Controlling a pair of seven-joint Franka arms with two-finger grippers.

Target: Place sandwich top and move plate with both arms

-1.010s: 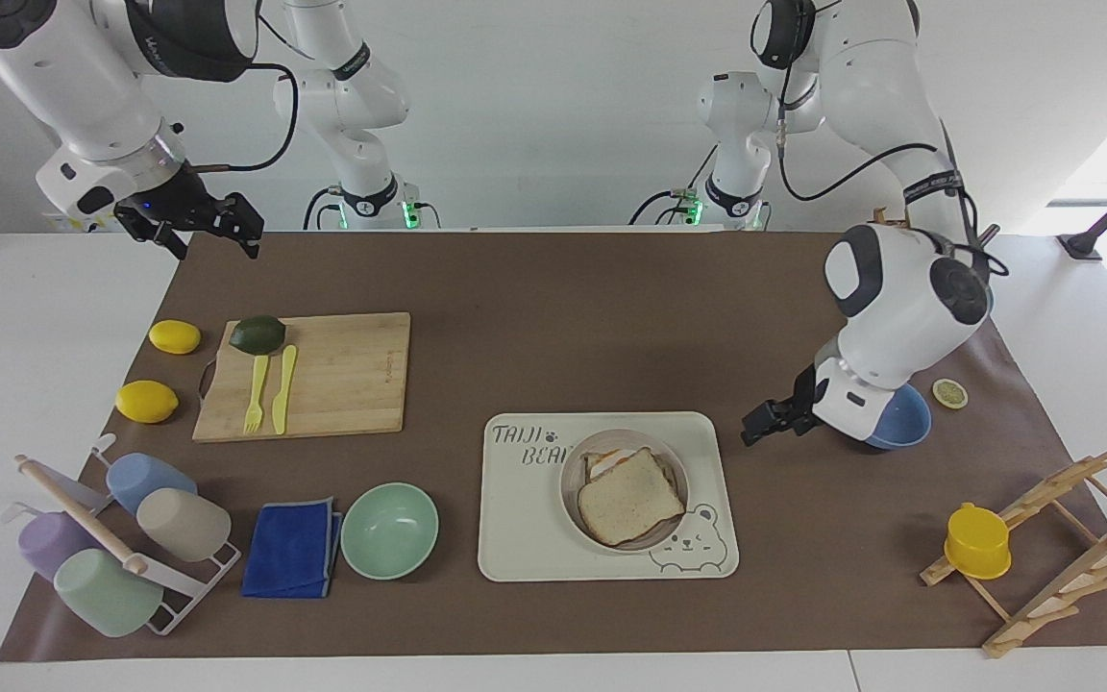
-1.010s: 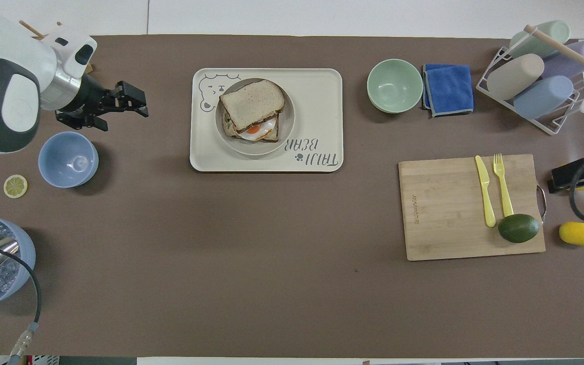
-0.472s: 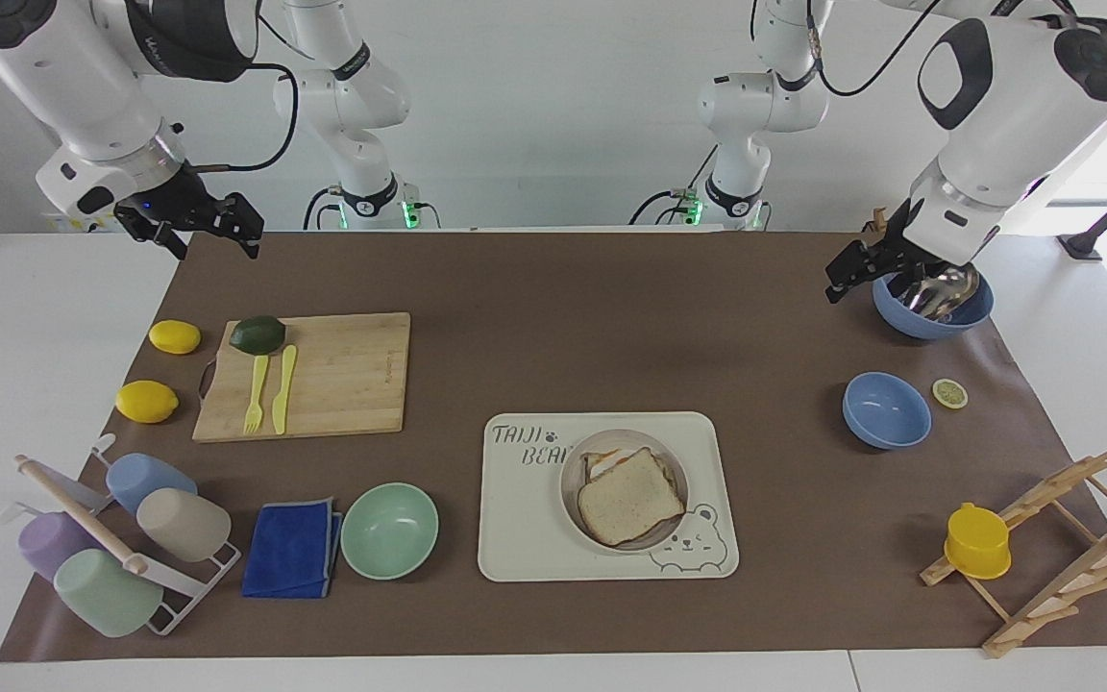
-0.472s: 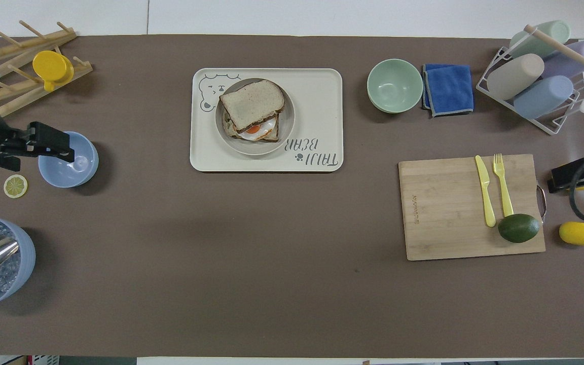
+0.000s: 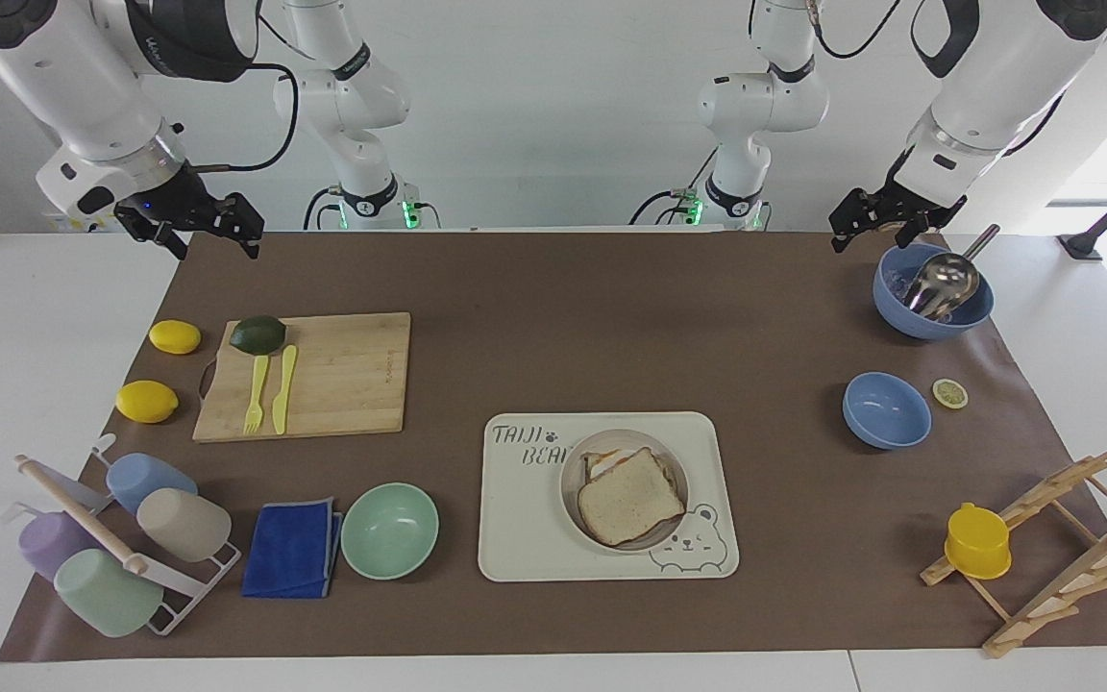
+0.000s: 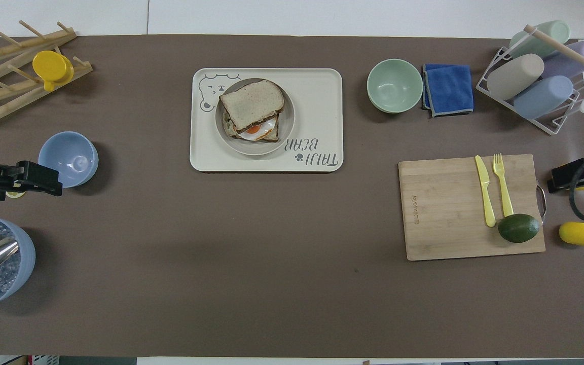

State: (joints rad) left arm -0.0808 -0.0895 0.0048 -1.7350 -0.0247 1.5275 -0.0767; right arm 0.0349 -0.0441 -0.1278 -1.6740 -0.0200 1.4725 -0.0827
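The sandwich top (image 5: 630,495) (image 6: 251,104) lies on the egg-topped toast (image 6: 256,130), a little askew. Both sit on the round plate (image 5: 571,500) (image 6: 287,126), which rests on the cream bear tray (image 5: 525,529) (image 6: 317,101). My left gripper (image 5: 873,235) is open and empty, raised over the table near the small blue bowl. In the overhead view the left gripper (image 6: 53,185) covers the lemon slice. My right gripper (image 5: 217,245) (image 6: 555,181) waits open and empty, raised over the mat's corner at the right arm's end.
A mint bowl (image 5: 388,531), a blue cloth (image 5: 292,548) and a cup rack (image 5: 111,538) lie beside the tray. A cutting board (image 5: 323,375) holds an avocado, fork and knife, with two lemons beside it. A small blue bowl (image 5: 885,410), lemon slice (image 5: 949,393) and wooden rack (image 5: 1044,538) are at the left arm's end.
My left arm has risen and drawn back from beside the tray to above the table near the small blue bowl. The right arm, sandwich and plate have not moved.
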